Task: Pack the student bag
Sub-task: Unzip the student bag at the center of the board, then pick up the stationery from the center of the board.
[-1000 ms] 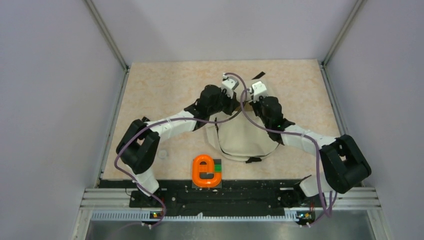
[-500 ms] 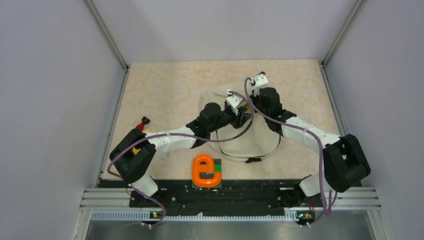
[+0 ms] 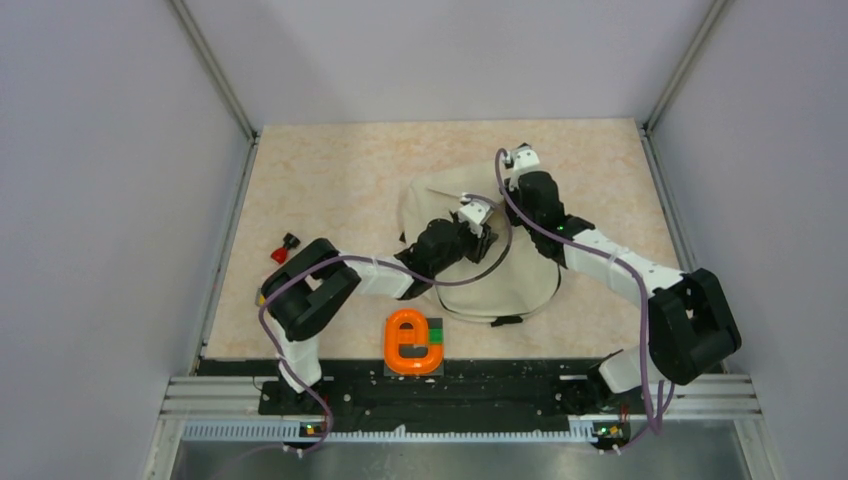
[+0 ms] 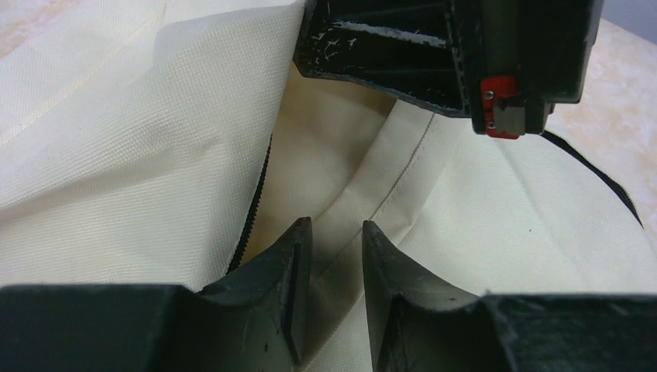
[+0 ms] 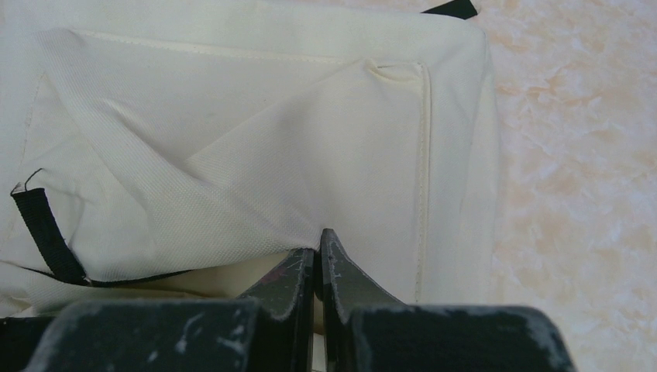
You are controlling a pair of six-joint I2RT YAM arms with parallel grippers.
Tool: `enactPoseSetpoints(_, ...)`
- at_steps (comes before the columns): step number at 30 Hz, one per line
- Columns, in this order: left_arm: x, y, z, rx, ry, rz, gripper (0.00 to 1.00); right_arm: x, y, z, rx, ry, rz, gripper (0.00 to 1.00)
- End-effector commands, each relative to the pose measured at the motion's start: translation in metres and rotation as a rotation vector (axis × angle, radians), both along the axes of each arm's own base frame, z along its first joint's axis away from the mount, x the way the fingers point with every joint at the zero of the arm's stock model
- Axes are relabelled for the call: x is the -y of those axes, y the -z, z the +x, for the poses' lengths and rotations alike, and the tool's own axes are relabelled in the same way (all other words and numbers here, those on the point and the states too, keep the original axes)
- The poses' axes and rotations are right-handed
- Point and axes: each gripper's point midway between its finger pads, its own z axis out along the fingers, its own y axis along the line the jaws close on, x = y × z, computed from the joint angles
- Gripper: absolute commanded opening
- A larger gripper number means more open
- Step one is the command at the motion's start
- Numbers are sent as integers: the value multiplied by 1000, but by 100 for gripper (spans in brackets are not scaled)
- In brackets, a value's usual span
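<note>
The student bag is a beige fabric backpack with black trim, lying slumped mid-table. My right gripper is at the bag's far edge. In the right wrist view it is shut on a fold of the bag's fabric, with a black strap at the left. My left gripper lies low over the bag's middle. In the left wrist view its jaws stand a little apart over a fabric seam beside the black zipper, with the bag's cloth all around. The right gripper's body is just ahead.
An orange e-shaped object with a green and black block sits at the near edge in front of the bag. A small red and black item lies at the left. Bare table lies right of the bag.
The bag was bunched up between both grippers at the back; now it has spread lower on the table. My left arm has folded back and dropped over the bag. The right gripper barely moved.
</note>
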Motion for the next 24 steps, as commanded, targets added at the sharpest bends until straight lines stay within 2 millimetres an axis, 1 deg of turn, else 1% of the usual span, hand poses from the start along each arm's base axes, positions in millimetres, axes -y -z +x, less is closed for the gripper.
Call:
enactPoseSetpoints(1, -8, 3, -1, 3, -46, -40, 35, -7, -55, 12, 100, 27, 110, 0)
enactPoseSetpoints(3, -13, -9, -8, 5, -43, -57, 35, -5, -56, 13, 101, 41, 111, 0)
enactPoseSetpoints(6, -23, -50, -21, 23, -26, -98, 39, -2, -59, 14, 100, 57, 103, 0)
enactPoseSetpoints(7, -26, -64, -26, 25, -16, -104, 42, -1, -60, 14, 98, 59, 101, 0)
enactPoseSetpoints(8, -31, -77, -32, 25, -9, -103, 49, 1, -61, 14, 98, 63, 100, 0)
enactPoseSetpoints(11, -56, -89, -44, -32, -48, -45, 60, 4, -63, 15, 101, 72, 102, 0)
enactPoseSetpoints(13, -78, -91, -50, -65, -97, 15, 65, 5, -63, 14, 99, 72, 101, 0)
enactPoseSetpoints(15, -104, -83, -55, -112, -158, 89, 68, 6, -62, 14, 96, 71, 99, 0)
enactPoseSetpoints(17, -135, -67, -58, -185, -240, 152, 70, 5, -60, 15, 93, 68, 103, 0)
enactPoseSetpoints(21, -207, -42, -51, -316, -461, 204, 73, 1, -58, 15, 85, 50, 121, 0)
enactPoseSetpoints(24, -265, -33, -44, -382, -687, 191, 77, -2, -56, 14, 78, 36, 134, 0)
